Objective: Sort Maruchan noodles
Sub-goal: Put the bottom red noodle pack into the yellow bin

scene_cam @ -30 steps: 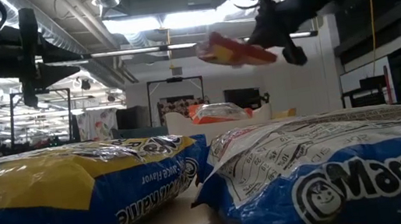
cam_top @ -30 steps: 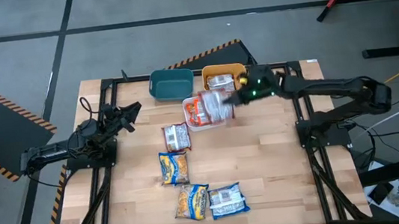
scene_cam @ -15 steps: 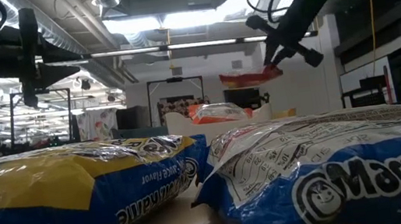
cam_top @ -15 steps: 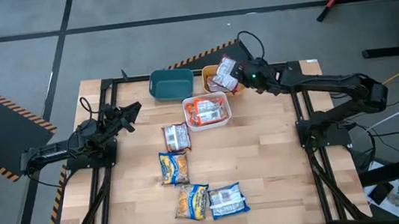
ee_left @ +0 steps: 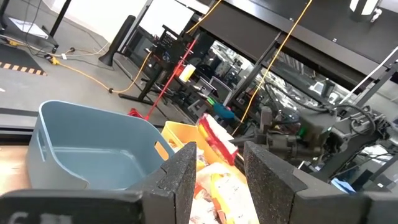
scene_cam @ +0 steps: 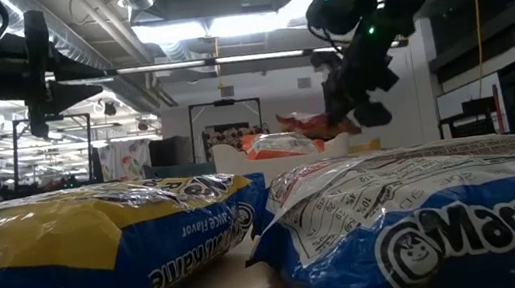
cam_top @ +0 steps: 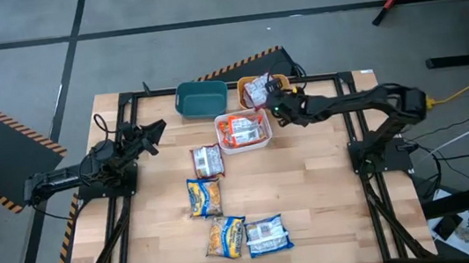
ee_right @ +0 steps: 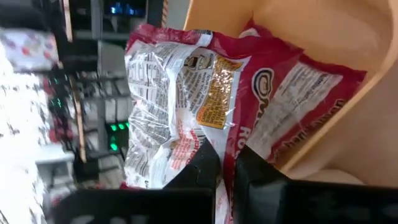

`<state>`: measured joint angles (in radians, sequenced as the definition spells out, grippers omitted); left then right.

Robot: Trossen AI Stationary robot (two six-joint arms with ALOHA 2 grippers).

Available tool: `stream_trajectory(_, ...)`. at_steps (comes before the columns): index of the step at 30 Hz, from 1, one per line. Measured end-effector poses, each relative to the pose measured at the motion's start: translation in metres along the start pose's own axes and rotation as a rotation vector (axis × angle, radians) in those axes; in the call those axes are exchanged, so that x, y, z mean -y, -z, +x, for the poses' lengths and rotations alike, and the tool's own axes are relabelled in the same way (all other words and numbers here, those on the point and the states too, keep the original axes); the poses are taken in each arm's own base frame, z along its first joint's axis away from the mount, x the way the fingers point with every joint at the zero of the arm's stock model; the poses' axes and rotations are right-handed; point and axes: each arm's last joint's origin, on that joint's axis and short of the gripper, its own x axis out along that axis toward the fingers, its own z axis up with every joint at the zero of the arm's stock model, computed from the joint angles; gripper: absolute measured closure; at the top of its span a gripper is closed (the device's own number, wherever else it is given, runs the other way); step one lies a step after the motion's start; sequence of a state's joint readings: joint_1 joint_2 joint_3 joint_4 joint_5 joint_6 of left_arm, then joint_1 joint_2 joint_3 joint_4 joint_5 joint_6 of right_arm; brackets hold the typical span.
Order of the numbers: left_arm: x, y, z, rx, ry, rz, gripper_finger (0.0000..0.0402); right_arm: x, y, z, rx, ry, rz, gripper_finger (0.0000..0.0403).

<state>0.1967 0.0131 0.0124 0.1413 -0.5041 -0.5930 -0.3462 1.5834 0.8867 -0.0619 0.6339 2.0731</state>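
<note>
The right gripper was seen clenched on a maroon-and-white plastic ramen packet, which was held over the orange plastic bin at the table's far edge, its lower end inside that bin. In the right wrist view the packet was pinched between the dark fingers against the bin's orange wall. A teal plastic bin stood just beside the orange one, and orange-red packets lay in a white bin in front of them. A maroon-white packet, two blue-yellow packets and a white-blue packet lay on the wooden table. The left gripper, partly open and holding nothing, was kept at the table's left edge.
</note>
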Motion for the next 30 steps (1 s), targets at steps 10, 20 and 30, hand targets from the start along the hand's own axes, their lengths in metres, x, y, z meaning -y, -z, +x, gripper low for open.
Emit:
stream_trajectory(10, 0.0, 0.0, 0.0, -0.001, 0.0, 0.001, 0.0274, 0.005, -0.002, 0.01, 0.115, -0.038, 0.063, 0.0403)
stream_trajectory(20, 0.0, 0.0, 0.0, 0.0, 0.0, 0.001, 0.0274, 0.007, -0.006, 0.019, 0.114, -0.006, 0.034, 0.0403)
stream_trajectory(30, 0.0, 0.0, 0.0, -0.001, 0.002, -0.005, 0.0274, -0.003, 0.018, 0.035, 0.096, -0.032, 0.049, 0.0403)
